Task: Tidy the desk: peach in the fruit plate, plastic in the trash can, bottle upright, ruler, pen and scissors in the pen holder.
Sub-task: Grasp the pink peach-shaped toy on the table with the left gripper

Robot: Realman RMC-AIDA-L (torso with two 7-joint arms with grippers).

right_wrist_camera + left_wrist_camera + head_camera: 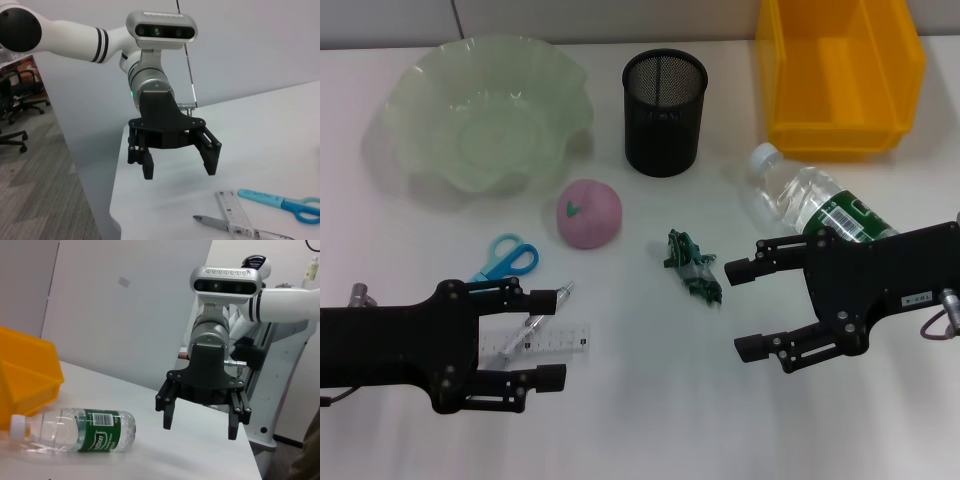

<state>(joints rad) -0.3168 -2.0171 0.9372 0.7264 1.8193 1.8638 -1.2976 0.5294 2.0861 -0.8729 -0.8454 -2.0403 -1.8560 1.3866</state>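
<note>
Left gripper (552,339) spread above ruler (535,340); right gripper (748,306) spread beside bottle (815,205).

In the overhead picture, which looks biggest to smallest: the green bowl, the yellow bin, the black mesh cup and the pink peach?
1. Green bowl, though the yellow bin looks close in size and is cut off at the top, so their order is unsure.
2. Black mesh cup.
3. Pink peach, much smaller.

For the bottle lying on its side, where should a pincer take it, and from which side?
Probably the labelled mid-body of the bottle, taken from above with the fingers across its width. It lies flat, its cap toward the yellow bin, and the body is round and even there. The open right pincer hovers right beside it.
</note>
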